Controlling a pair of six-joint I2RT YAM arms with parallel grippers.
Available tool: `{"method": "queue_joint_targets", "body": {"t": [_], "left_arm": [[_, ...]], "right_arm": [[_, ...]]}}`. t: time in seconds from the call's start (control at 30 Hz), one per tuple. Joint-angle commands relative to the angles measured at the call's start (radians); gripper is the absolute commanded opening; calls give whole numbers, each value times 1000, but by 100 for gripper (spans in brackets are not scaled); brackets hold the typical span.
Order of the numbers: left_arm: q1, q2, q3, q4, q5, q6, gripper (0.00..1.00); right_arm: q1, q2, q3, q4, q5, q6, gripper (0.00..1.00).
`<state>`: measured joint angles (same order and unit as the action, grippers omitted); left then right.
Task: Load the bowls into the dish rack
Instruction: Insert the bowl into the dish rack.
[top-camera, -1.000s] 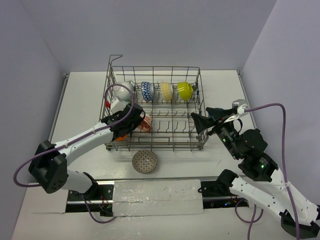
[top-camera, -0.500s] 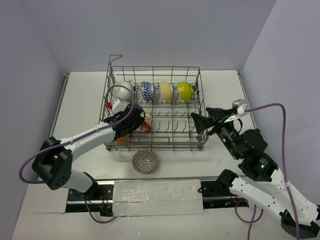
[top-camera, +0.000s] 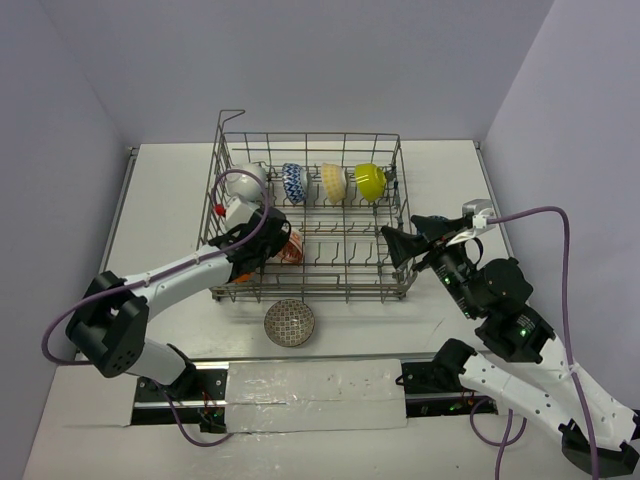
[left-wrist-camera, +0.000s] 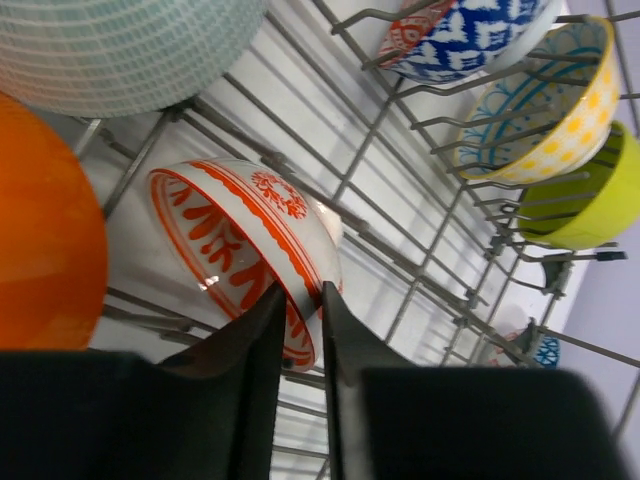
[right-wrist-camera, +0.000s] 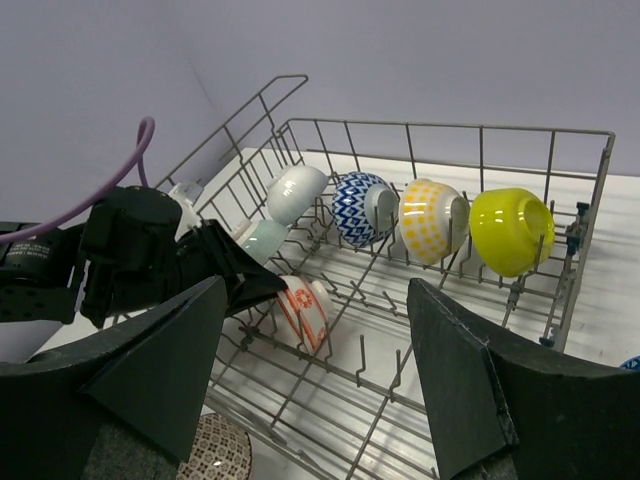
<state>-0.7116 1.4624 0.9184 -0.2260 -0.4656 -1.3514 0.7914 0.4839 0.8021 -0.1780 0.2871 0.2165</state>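
We log dish rack (top-camera: 312, 134) mid-bench (top-camera: 170, 200) | back row, on edge: white bowl (top-camera: 252, 178), blue bowl (top-camera: 294, 182), yellow bowl (top-camera: 333, 181), lime bowl (top-camera: 369, 181) | left end: red-and-white bowl (left-wrist-camera: 240, 250) beside orange bowl (left-wrist-camera: 45, 230), rim pinched by our left claw (left-wrist-camera: 303, 310) | grey bowl (top-camera: 289, 322) on bench just before rack | right claw (top-camera: 398, 243) spread wide, empty, at rack's right end

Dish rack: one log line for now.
left gripper: astride red-white bowl rim | right gripper: open | grey bowl: on table
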Motion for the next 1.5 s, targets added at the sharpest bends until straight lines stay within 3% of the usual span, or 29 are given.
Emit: {"method": "queue_joint_targets", "body": {"t": [0.0, 0.57, 0.9, 1.13, 1.47], "left_arm": [[6, 35, -26, 39, -31, 12, 19], [0, 32, -93, 85, -64, -14, 0], [-98, 24, -128, 111, -212, -101, 0], [-149, 0, -130, 154, -324, -83, 0], [-166, -89, -231, 344, -404, -16, 0]], "right_arm": [[2, -8, -6, 51, 4, 6, 80], [0, -4, -11, 55, 26, 12, 80], [0, -1, -15, 54, 44, 18, 80], [0, 13, -14, 52, 53, 15, 80], [2, 33, -15, 58, 66, 14, 80]]}}
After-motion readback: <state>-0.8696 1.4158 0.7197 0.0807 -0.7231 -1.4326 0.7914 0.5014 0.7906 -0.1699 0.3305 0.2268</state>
